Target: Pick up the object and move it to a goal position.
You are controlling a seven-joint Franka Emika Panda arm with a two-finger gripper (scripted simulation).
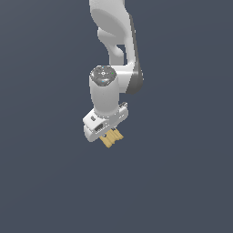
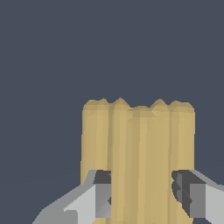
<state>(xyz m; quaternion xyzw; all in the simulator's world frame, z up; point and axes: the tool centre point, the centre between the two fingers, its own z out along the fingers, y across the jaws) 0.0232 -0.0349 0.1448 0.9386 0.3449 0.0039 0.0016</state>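
The object [image 1: 112,139] is a small tan-yellow block with parallel ridges, poking out just under the white hand in the exterior view. In the wrist view the object [image 2: 138,148] fills the lower middle, its ridges running lengthwise. My gripper [image 1: 109,135] sits directly over it, and the two grey fingertips [image 2: 101,192] press against its two sides. The gripper [image 2: 142,194] is shut on the object. Whether the block rests on the floor or hangs above it cannot be told.
A plain dark blue-grey surface [image 1: 182,182] lies all around. The white arm [image 1: 113,45] rises from the hand toward the exterior view's top.
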